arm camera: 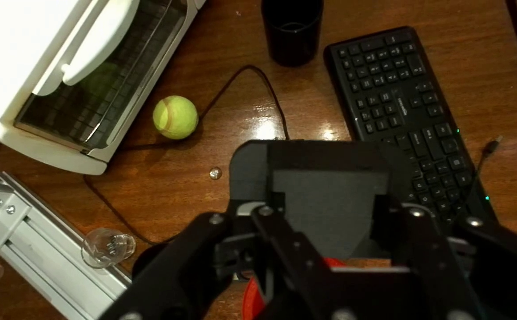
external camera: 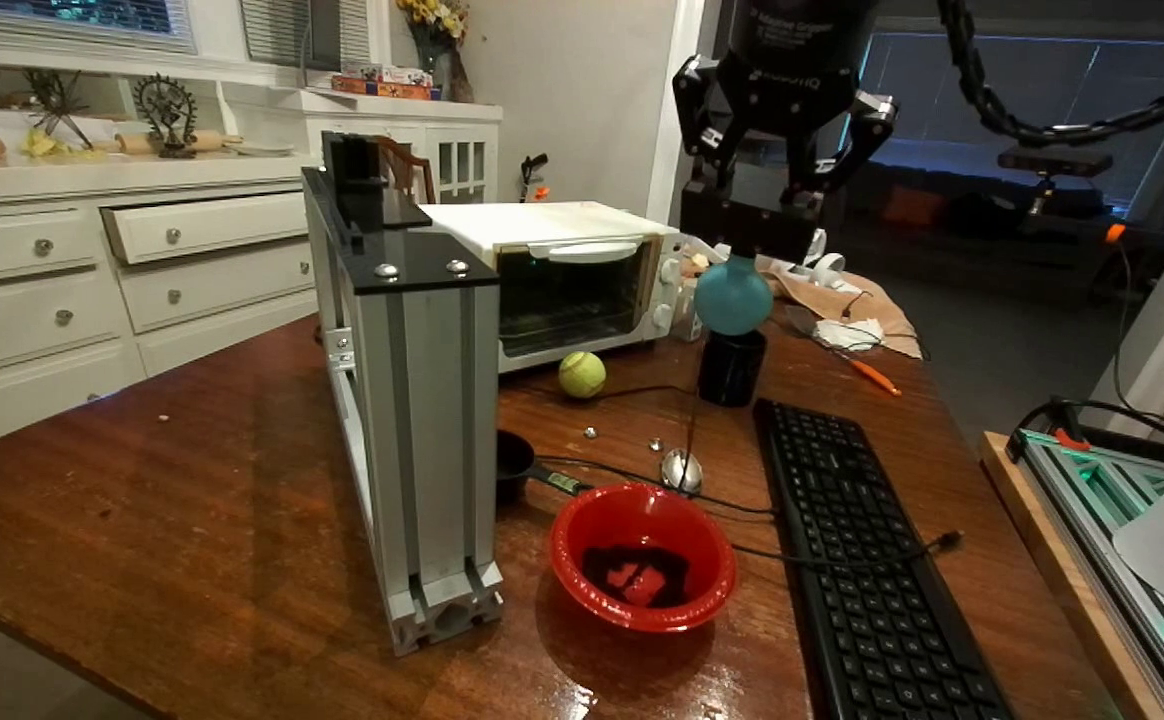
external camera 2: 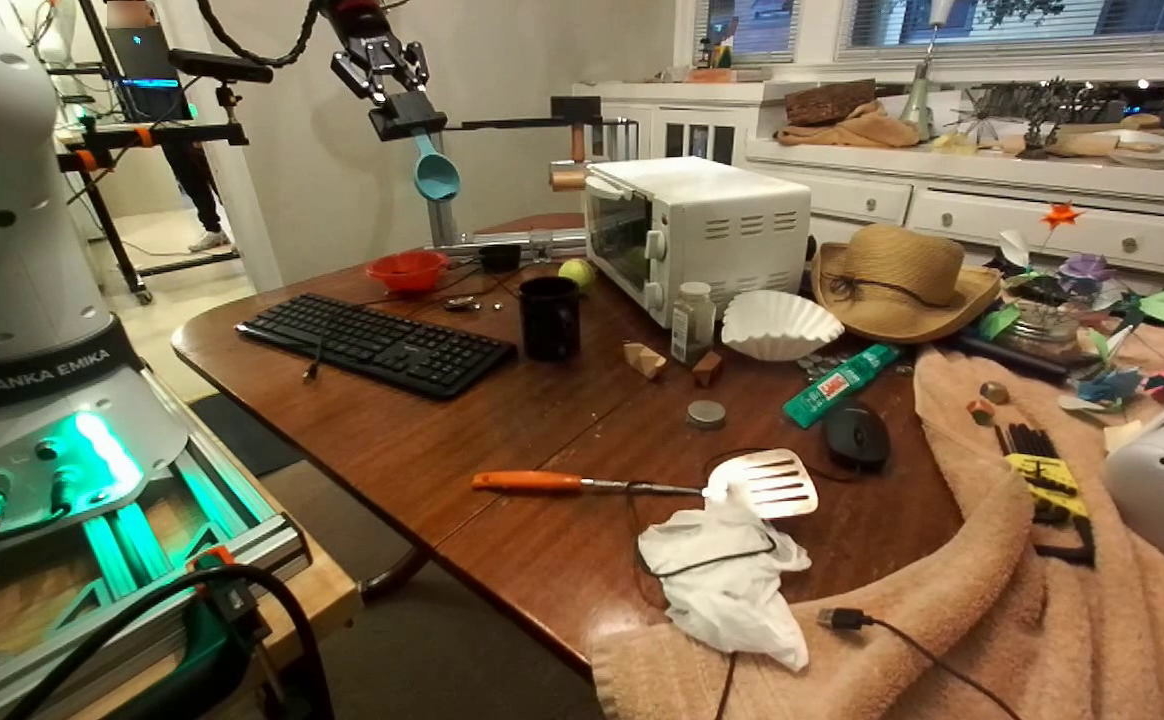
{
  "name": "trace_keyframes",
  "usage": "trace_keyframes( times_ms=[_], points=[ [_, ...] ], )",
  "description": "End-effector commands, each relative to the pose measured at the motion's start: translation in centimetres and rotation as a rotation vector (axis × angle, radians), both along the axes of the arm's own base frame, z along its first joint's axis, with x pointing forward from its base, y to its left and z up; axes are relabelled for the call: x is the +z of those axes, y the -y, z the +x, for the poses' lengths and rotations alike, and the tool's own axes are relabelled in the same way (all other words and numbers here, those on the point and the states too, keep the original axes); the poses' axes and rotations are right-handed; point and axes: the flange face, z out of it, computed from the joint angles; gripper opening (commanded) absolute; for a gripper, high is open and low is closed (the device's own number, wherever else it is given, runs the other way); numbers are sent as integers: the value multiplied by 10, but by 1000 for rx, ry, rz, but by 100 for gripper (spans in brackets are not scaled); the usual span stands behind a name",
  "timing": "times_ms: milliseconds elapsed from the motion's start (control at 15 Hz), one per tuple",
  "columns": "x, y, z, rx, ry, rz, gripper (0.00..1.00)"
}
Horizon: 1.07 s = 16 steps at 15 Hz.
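A: What carries it all?

B: A glossy wooden table (external camera 2: 552,430), with a white cabinet (external camera: 2,320) beyond it, one drawer (external camera: 232,230) slightly out. The black keyboard (external camera: 872,520) lies along the edge facing the arm (external camera 2: 12,220); a peach towel (external camera 2: 942,580) covers a corner well apart from the red bowl (external camera: 642,618).

A: And the gripper (external camera: 754,190)?

B: Jaws part-way apart, clamped on a black block (external camera: 747,230). The blue scoop (external camera: 734,300) hangs from that, high over the table's red-bowl end.

A: Anything legible?

B: "FRANKA EMIKA" on the arm, "ROBOTIQ" and "Adaptive Gripper" on the gripper. The green packet (external camera 2: 867,362) has print too small for me.

A: Do the views differ?

B: The straw hat (external camera 2: 902,265), beside the white oven (external camera 2: 732,240), turns up in an exterior view alone. Only the wrist view lets me make out a clear glass vessel (arm camera: 105,246) by the metal frame (arm camera: 58,266).
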Motion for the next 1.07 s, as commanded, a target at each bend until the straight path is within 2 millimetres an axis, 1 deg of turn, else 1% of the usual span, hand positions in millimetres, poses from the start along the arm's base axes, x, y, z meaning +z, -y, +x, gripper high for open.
trace_keyframes(
  times_ms=[0,133,200,333,467,800,1000],
  points=[
    [1,-1,0,0,0,-1,48],
    [1,-1,0,0,-1,-1,48],
    [1,-1,0,0,-1,-1,23],
    [1,9,2,-2,-6,4,23],
    [4,24,5,-14,-2,-1,23],
    [8,74,15,-81,-22,-12,23],
    [11,96,19,-111,-26,-9,23]
  ],
)
